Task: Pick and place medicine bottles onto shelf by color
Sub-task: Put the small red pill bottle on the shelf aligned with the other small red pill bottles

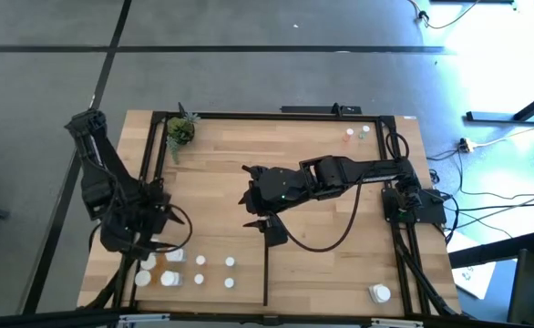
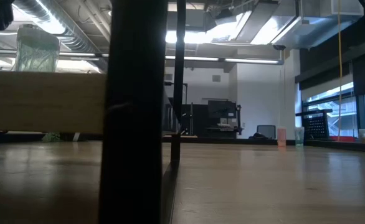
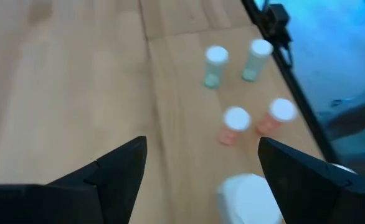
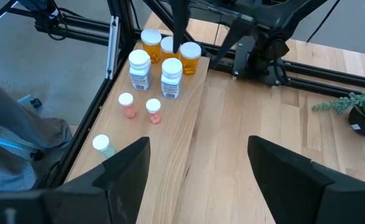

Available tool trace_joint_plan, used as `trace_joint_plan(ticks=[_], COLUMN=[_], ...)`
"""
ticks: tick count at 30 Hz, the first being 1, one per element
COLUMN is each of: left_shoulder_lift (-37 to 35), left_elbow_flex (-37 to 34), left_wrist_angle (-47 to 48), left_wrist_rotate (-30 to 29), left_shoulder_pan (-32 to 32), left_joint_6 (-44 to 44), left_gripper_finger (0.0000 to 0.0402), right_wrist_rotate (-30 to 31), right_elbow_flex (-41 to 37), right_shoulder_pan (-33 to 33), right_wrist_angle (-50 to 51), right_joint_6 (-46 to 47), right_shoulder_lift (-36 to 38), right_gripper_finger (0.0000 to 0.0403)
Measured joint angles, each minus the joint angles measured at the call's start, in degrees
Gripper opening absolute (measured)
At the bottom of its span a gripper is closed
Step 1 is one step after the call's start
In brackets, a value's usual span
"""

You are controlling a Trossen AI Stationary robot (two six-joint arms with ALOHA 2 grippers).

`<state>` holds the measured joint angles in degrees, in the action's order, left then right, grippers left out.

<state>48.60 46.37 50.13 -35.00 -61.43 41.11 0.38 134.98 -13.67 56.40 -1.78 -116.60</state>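
A small green potted plant [image 1: 180, 132] sits near one far corner of the wooden table [image 1: 322, 246]. Cables [image 1: 486, 214] trail across the grey floor [image 1: 249, 55] beside the table.

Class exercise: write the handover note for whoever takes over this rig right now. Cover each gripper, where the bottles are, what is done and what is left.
Left gripper: open, empty, over the bottle cluster at the shelf's near-left corner.
Right gripper: open, empty, mid-board near the divider strip.
Bottles: most, white and orange, stand sorted by colour in that cluster; one white-capped bottle near the front-right corner; two small ones at the far right.
Done: most bottles sorted by colour on the shelf.
Left: pick remaining bottles and group by colour.
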Motion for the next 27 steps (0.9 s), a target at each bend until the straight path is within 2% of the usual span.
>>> trace_joint_plan(ticks=[4, 8, 16, 22, 27], left_shoulder_lift=[-0.05, -1.05, -3.19, -3.65, -3.63], left_elbow_flex=[0.0, 0.02, 0.04, 0.07, 0.07], left_wrist_angle=[-0.02, -0.58, -4.63, -10.97, -9.41], left_wrist_rotate=[-2.25, -7.33, -7.3, -1.02, 5.56], left_shoulder_pan=[2.07, 6.13, 18.93, 29.25, 36.4], left_joint_6=[-5.48, -3.76, -8.41, -20.74, -23.34], left_gripper_finger=[0.0301, 0.0301, 0.0301, 0.0301, 0.0301], right_wrist_rotate=[0.0, 0.0, 0.0, 0.0, 0.0], right_elbow_flex=[0.0, 0.0, 0.0, 0.0, 0.0], right_shoulder_pan=[0.0, 0.0, -0.02, 0.0, -0.01], right_wrist_angle=[0.0, 0.01, 0.0, 0.0, -0.02], right_joint_6=[0.05, 0.0, -0.02, -0.1, -0.06], right_shoulder_lift=[0.0, 0.0, 0.0, 0.0, 0.0], right_gripper_finger=[0.0272, 0.0272, 0.0272, 0.0272, 0.0272])
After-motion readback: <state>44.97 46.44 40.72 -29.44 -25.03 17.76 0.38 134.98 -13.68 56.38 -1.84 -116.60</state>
